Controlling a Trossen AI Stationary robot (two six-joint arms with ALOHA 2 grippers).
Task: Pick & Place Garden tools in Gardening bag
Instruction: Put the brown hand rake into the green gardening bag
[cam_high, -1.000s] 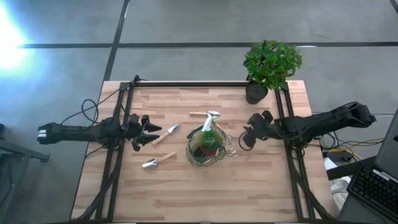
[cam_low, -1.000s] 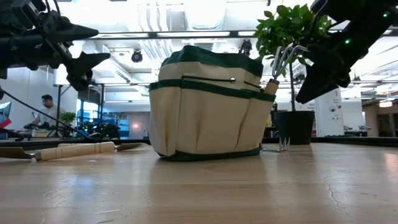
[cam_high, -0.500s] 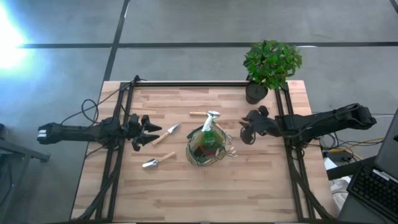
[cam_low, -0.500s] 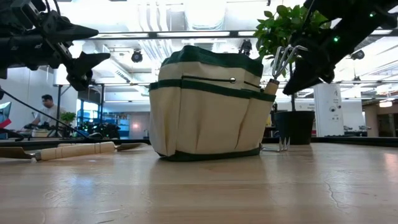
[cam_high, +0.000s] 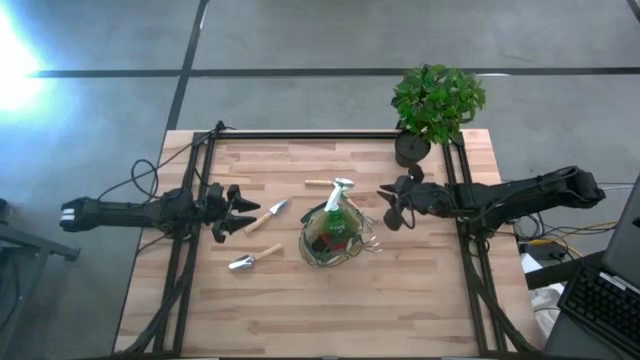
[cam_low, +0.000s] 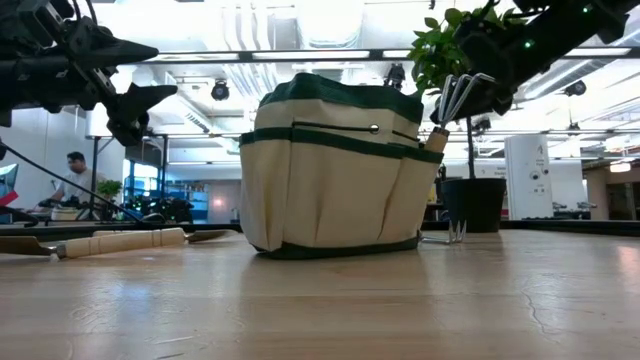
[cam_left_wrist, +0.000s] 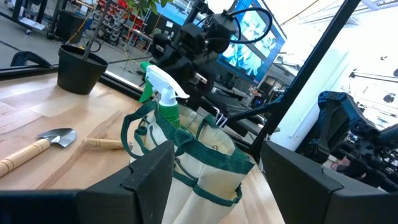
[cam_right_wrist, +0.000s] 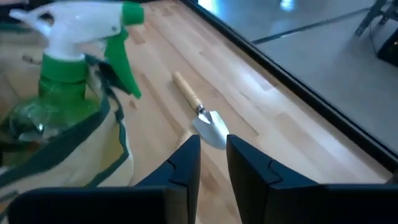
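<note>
The counter (cam_high: 300, 310) carries the gardening bag (cam_high: 331, 236) at its middle, a green spray bottle (cam_right_wrist: 68, 68) standing in it. Trowels (cam_high: 266, 216) lie beside it; the left end effector (cam_high: 246, 212) hovers wide, the right end effector (cam_high: 384, 200) narrow and empty.

setting: we read robotics lab / open workshop | cues: wooden table (cam_high: 330, 290) on grey concrete floor (cam_high: 300, 40), exposed ceiling pipes (cam_low: 300, 25), blue monitor screens (cam_left_wrist: 252, 43), equipment racks (cam_left_wrist: 106, 12), person (cam_low: 75, 180) at far bench
</note>
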